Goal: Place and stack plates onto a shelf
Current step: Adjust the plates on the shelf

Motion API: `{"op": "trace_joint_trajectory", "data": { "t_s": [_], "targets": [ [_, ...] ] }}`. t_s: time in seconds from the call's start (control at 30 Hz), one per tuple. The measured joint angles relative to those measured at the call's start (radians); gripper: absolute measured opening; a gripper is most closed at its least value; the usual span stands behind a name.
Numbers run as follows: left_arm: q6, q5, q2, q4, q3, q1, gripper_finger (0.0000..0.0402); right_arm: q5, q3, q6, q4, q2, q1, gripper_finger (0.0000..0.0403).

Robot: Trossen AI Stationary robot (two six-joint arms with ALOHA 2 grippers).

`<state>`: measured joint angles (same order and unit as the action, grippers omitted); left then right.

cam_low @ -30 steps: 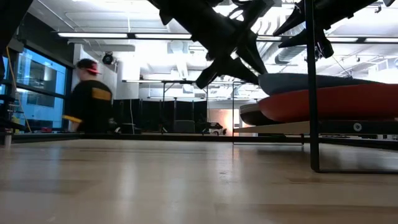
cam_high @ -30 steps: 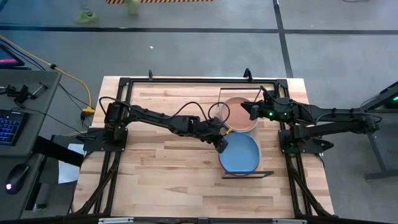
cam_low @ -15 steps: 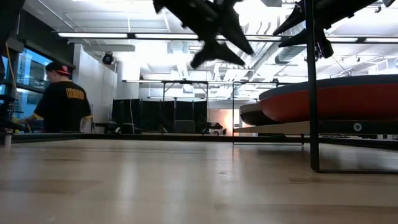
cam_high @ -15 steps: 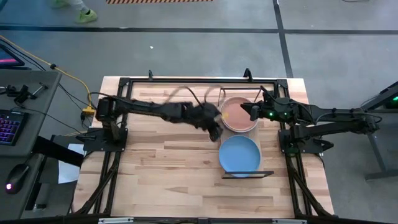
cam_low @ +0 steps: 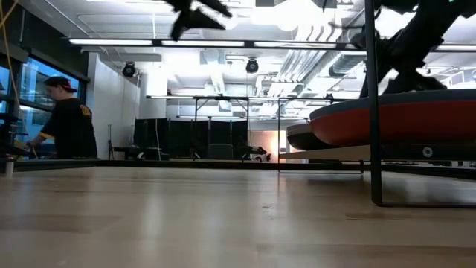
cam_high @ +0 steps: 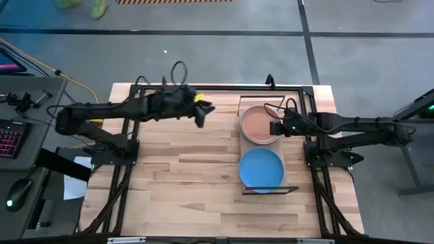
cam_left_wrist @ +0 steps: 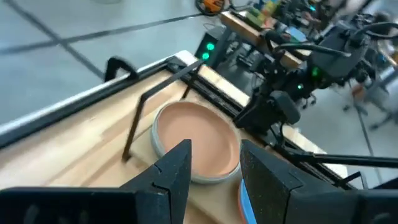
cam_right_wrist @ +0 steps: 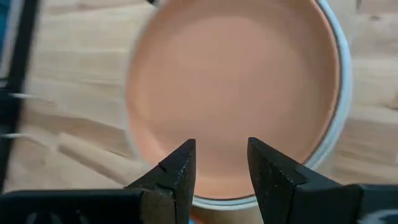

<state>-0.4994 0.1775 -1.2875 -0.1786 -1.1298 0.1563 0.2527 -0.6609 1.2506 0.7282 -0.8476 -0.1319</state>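
The round matte bright blue plate (cam_high: 261,168) now lies on a red plate on the near half of the long light-wood shelf (cam_high: 243,146), beside the salmon pink plate (cam_high: 260,124) stack. The left hand (cam_high: 202,112), released and empty, has pulled back toward the desk's far edge. The right hand (cam_high: 274,127) hovers open over the pink plate's rim.

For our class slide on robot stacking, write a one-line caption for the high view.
Two plate stacks, salmon-topped and blue-topped, sit on the shelf between both arms.

Robotics lab: exposed ceiling ducts (cam_low: 297,67), wooden workbench (cam_high: 176,163), keyboard (cam_high: 8,139).
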Motion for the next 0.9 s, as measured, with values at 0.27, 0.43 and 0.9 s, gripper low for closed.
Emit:
{"op": "trace_joint_trajectory", "data": {
  "t_s": [0.27, 0.43, 0.9],
  "targets": [
    [-0.177, 0.019, 0.157, 0.074, 0.221, 0.0, 0.0127, 0.021, -0.135, -0.129, 0.262, -0.15, -0.145, 0.0126],
    [-0.204, 0.02, 0.175, 0.077, 0.249, -0.001, 0.0127, 0.024, -0.169, -0.205, 0.307, -0.216, -0.217, 0.0126],
    [-0.179, 0.017, 0.174, 0.078, 0.249, -0.002, 0.0127, 0.021, -0.158, -0.249, 0.232, -0.376, -0.237, 0.0126]
  ]
}}
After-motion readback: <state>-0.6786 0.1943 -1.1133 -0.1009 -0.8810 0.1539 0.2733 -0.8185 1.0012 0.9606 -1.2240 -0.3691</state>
